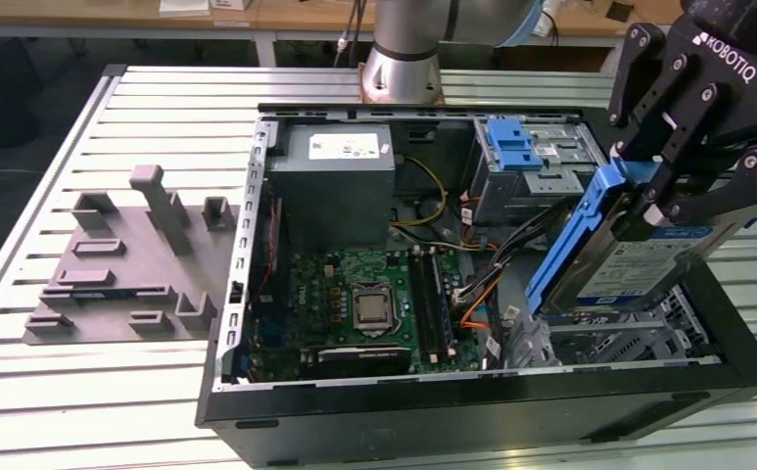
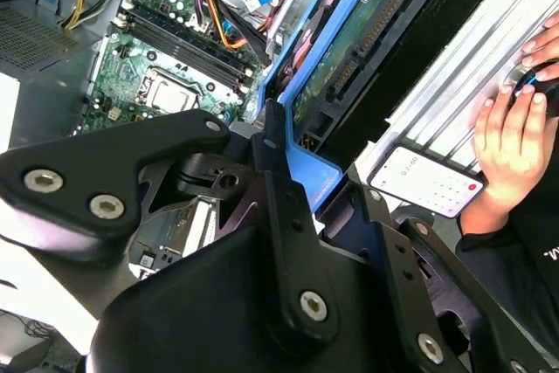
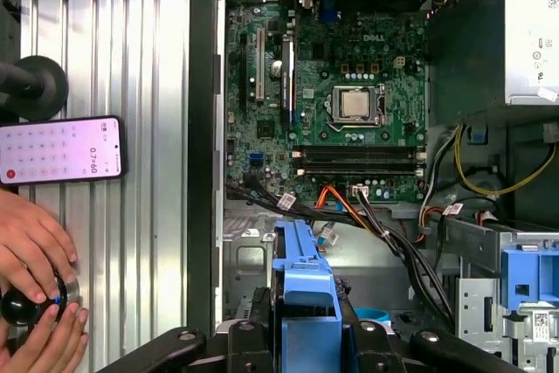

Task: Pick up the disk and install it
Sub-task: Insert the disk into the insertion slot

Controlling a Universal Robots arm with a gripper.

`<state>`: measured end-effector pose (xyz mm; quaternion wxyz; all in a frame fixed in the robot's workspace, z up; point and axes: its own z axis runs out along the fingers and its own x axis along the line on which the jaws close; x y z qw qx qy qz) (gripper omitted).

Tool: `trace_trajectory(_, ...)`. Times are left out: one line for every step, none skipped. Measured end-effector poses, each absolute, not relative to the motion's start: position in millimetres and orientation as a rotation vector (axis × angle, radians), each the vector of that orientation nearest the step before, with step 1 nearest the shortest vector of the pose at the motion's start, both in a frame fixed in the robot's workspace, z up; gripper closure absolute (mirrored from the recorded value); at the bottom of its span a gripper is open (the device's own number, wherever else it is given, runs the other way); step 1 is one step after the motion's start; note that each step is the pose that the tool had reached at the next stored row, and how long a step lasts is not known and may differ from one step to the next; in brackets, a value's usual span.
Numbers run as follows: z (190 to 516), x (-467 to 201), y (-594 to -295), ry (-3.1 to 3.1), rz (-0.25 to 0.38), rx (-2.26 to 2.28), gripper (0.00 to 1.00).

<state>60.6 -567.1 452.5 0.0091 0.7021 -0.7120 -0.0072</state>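
- I stand in a robotics lab or test workshop: my arm (image 1: 404,59) rises from a slotted aluminium worktop (image 1: 156,108).
- An opened computer case (image 1: 483,411) and a grey moulded fixture (image 1: 123,264) sit on it.
- Wooden benches (image 1: 287,15) line the back.

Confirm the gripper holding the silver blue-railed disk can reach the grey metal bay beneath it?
Probably yes: the gripper holds the disk just above the bay; the cables lie beside, not across.

In the exterior view, a computer case (image 1: 483,416) stands on the worktop (image 1: 169,98), with a moulded block (image 1: 123,259) at its nine o'clock. Inside, the power supply (image 1: 332,186) sits at eleven, the drive cage (image 1: 535,162) at one and the circuit board (image 1: 352,304) at seven. The disk (image 1: 627,269) hangs tilted in the jaws at four.
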Motion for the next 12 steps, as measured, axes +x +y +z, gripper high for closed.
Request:
trace_trajectory(452, 61, -567, -2.224, -0.023, 2.193, 0.64)
trace_trajectory(452, 61, -567, -2.224, -0.023, 2.193, 0.64)
trace_trajectory(452, 61, -567, -2.224, -0.023, 2.193, 0.64)
trace_trajectory(452, 61, -567, -2.224, -0.023, 2.193, 0.64)
trace_trajectory(452, 62, -567, -2.224, -0.023, 2.193, 0.64)
trace_trajectory(452, 63, -567, -2.224, -0.023, 2.193, 0.64)
trace_trajectory(451, 64, -567, -2.224, -0.023, 2.193, 0.64)
trace_trajectory(451, 65, -567, -2.224, -0.023, 2.193, 0.64)
trace_trajectory(450, 66, -567, -2.224, -0.023, 2.193, 0.64)
trace_trajectory(450, 68, -567, -2.224, -0.023, 2.193, 0.64)
trace_trajectory(449, 69, -567, -2.224, -0.023, 2.193, 0.64)
trace_trajectory(449, 71, -567, -2.224, -0.023, 2.193, 0.64)
